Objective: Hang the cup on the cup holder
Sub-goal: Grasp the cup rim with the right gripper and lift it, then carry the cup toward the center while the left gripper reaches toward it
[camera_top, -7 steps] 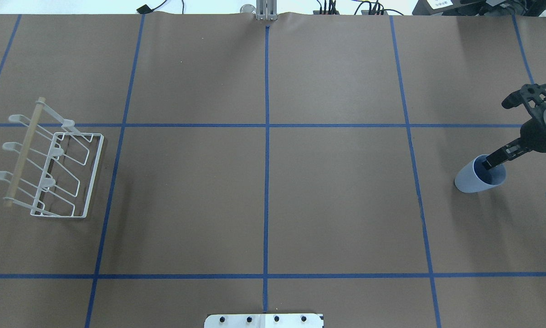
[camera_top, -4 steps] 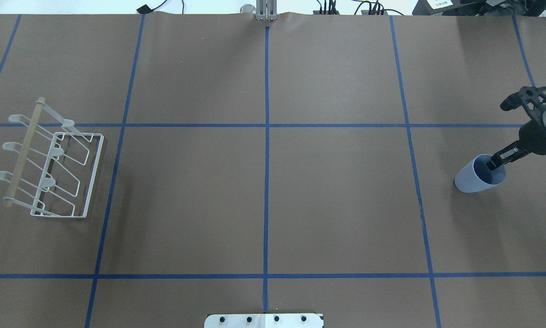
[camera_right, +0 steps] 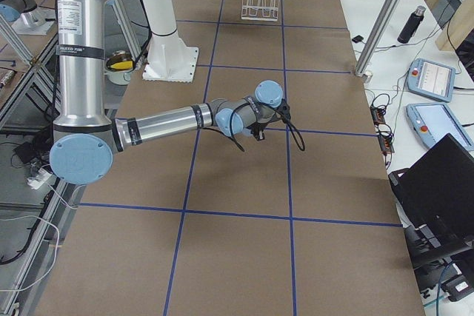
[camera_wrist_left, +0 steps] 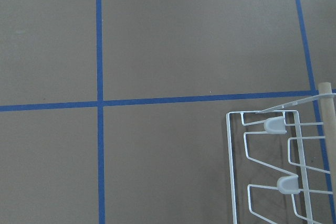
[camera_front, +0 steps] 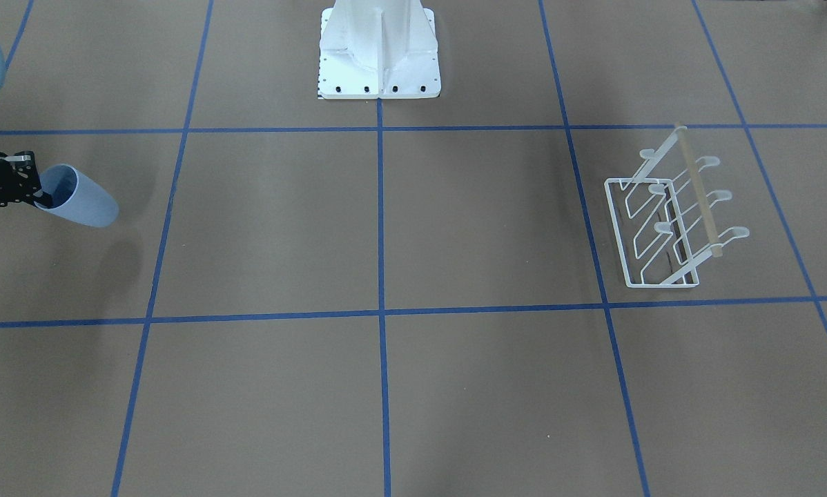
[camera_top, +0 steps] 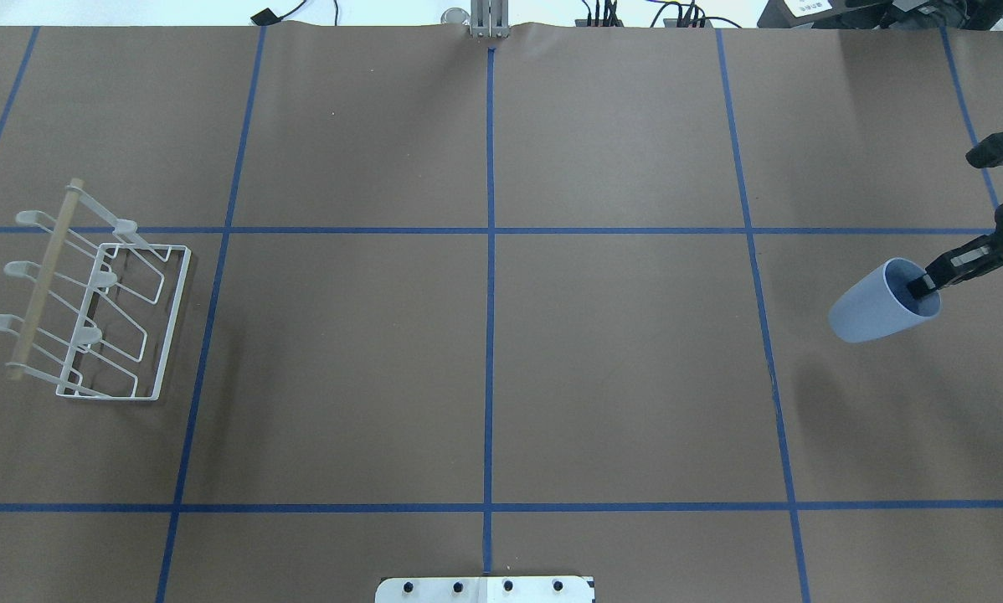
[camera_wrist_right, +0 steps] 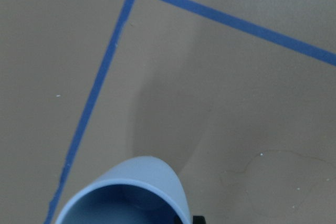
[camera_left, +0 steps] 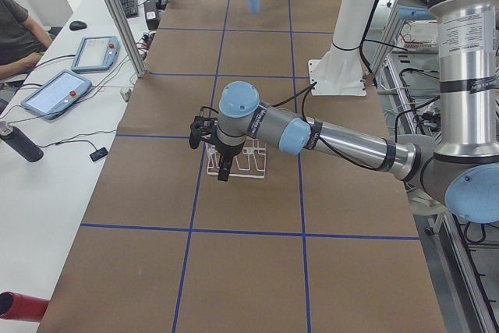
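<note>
The light blue cup hangs tilted above the table at the far right, rim toward the arm. My right gripper is shut on its rim, one finger inside. The cup also shows in the front view with the right gripper, and in the right wrist view. The white wire cup holder with its wooden rod stands at the far left, seen too in the front view and the left wrist view. My left gripper hovers over the rack; I cannot tell whether it is open.
The robot's white base stands at the middle of the table's robot side. Blue tape lines cross the brown table cover. Tablets and a bottle lie on the side bench.
The right gripper has lifted the cup off the table and drawn back toward the table's right edge. The cup is more tilted. The rack has not moved.
</note>
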`<state>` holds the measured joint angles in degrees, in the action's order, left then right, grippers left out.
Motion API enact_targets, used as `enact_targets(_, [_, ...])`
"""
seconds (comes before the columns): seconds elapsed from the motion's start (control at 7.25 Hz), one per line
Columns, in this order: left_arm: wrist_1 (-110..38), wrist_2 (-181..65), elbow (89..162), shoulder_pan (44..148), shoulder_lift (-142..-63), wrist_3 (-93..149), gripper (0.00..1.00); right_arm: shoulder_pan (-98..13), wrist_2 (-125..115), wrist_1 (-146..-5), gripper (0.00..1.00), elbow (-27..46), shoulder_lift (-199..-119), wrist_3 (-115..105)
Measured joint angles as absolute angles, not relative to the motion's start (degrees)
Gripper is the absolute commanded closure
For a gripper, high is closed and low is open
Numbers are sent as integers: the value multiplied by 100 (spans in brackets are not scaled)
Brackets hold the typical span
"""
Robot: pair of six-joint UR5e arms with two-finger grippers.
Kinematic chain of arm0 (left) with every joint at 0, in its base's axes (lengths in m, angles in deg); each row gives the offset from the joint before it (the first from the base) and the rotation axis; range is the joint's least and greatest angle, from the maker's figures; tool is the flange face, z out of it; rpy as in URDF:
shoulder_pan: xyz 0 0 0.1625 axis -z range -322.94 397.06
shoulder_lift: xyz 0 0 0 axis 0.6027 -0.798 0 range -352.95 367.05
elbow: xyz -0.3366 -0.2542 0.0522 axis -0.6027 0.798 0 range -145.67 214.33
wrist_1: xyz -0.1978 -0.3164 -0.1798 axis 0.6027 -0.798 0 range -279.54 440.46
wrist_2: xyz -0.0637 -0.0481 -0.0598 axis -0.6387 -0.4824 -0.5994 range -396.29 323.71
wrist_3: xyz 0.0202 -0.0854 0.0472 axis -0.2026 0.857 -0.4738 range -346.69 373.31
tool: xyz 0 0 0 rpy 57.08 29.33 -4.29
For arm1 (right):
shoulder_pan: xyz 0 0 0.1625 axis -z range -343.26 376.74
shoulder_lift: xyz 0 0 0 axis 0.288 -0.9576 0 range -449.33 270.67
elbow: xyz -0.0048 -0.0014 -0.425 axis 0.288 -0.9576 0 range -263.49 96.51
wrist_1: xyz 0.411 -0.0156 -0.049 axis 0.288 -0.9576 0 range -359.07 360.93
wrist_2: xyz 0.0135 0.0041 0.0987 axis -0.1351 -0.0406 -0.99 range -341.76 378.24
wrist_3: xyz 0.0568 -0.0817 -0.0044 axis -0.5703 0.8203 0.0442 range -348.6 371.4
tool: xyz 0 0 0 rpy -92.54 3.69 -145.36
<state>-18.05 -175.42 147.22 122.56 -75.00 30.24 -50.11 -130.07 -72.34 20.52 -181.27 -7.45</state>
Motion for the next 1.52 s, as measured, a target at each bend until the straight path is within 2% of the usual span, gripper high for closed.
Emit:
enact_targets(0.28, [-1851, -17982, 14723, 12147, -7710, 3295, 2, -5094, -13439, -7234, 100, 1969, -17931, -1011])
enact_targets(0.83, [-2933, -18046, 14641, 10963, -9019, 5873, 2, -4963, -14483, -7213, 100, 1905, -17094, -2346])
enact_targets(1.24, [-3722, -17939, 14324, 10032, -10063, 7598, 2, -4515, -14717, -7221, 100, 1843, -16196, -3006])
enact_targets(1.52, [-3963, -17406, 14255, 9317, -10464, 8459, 2, -4196, -14665, -7227, 100, 1588, -15505, -3551])
